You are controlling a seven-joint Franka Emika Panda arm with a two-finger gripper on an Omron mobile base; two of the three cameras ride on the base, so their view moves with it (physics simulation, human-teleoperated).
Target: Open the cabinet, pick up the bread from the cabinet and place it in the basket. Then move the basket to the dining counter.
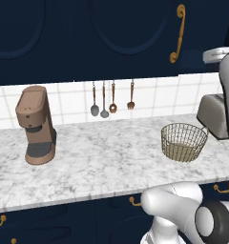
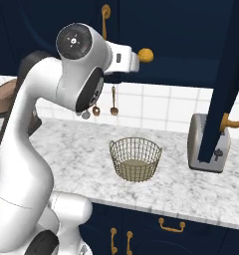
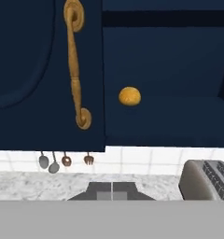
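The claw (image 3: 112,190), fingertips pressed together and holding nothing, faces the cabinet (image 3: 48,70). Left: a closed door with an upright brass handle (image 3: 75,65). Right: the open compartment, where the bread (image 3: 129,96), roundish with no clear long axis, sits apart from the walls. The basket (image 2: 135,158) stands upright on the desk (image 2: 81,149), open marble around it; toaster (image 2: 207,144) at right.

Bread (image 2: 145,55) (small) inside open cabinet (image 2: 191,35)
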